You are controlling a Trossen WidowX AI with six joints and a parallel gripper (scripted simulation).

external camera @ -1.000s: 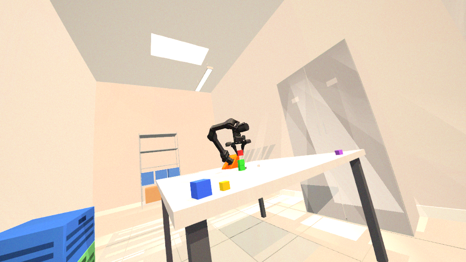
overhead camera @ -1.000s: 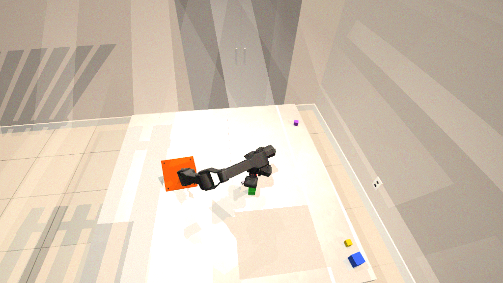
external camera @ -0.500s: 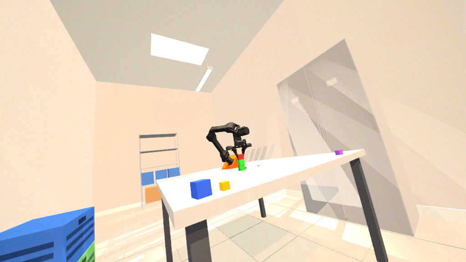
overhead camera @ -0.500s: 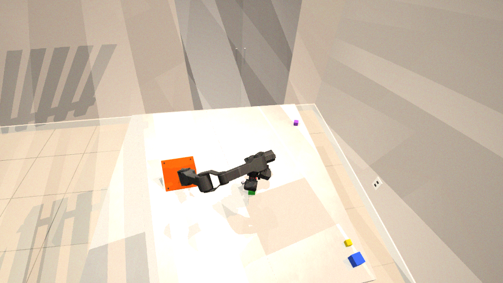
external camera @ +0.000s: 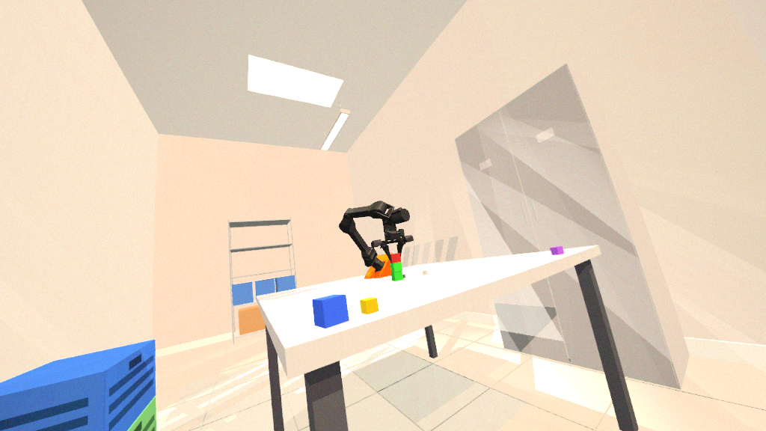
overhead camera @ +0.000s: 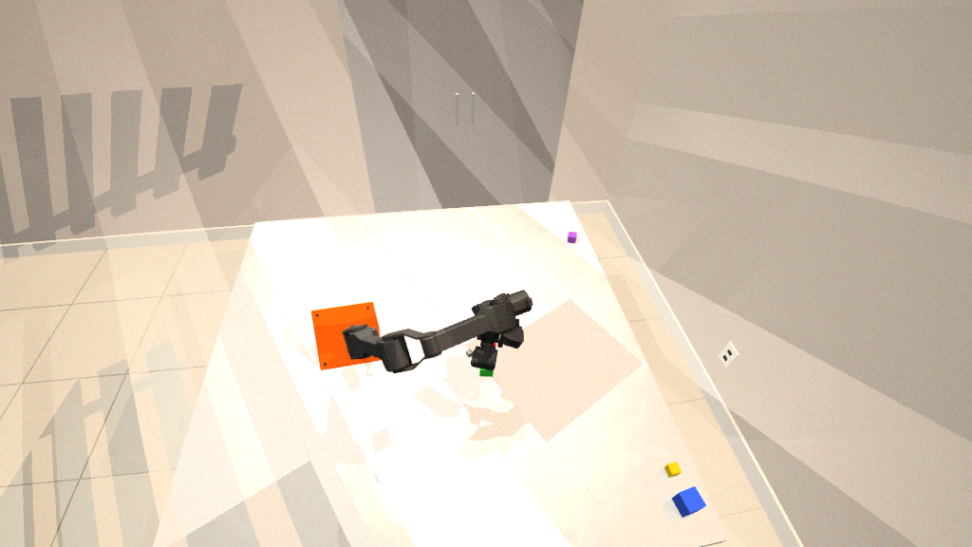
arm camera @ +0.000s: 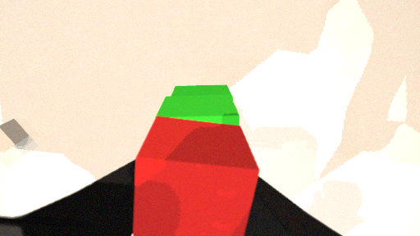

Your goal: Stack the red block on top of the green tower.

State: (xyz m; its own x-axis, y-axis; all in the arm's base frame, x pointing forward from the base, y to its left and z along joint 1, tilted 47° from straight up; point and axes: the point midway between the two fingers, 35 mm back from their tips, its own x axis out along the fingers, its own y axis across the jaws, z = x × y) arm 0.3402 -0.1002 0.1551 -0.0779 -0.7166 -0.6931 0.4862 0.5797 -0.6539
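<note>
The red block [external camera: 395, 257] [arm camera: 196, 192] sits between the fingers of my gripper [external camera: 394, 256] [arm camera: 193, 170], which is shut on it. The green tower [overhead camera: 486, 372] [external camera: 396, 271] [arm camera: 201, 106], two blocks high, stands upright directly under it. No gap shows between red and green in the exterior view. In the wrist view the red block is turned slightly against the tower and hides most of its top. In the top view the gripper hides nearly all of the red block.
A small grey piece [overhead camera: 469, 352] [arm camera: 15, 130] lies near the tower. The arm's orange base plate [overhead camera: 332, 326] is left of it in the top view. A blue block [overhead camera: 688, 501] [external camera: 330, 310], a yellow block [overhead camera: 672, 469] [external camera: 369, 306] and a purple block [overhead camera: 571, 237] [external camera: 556, 250] are farther off.
</note>
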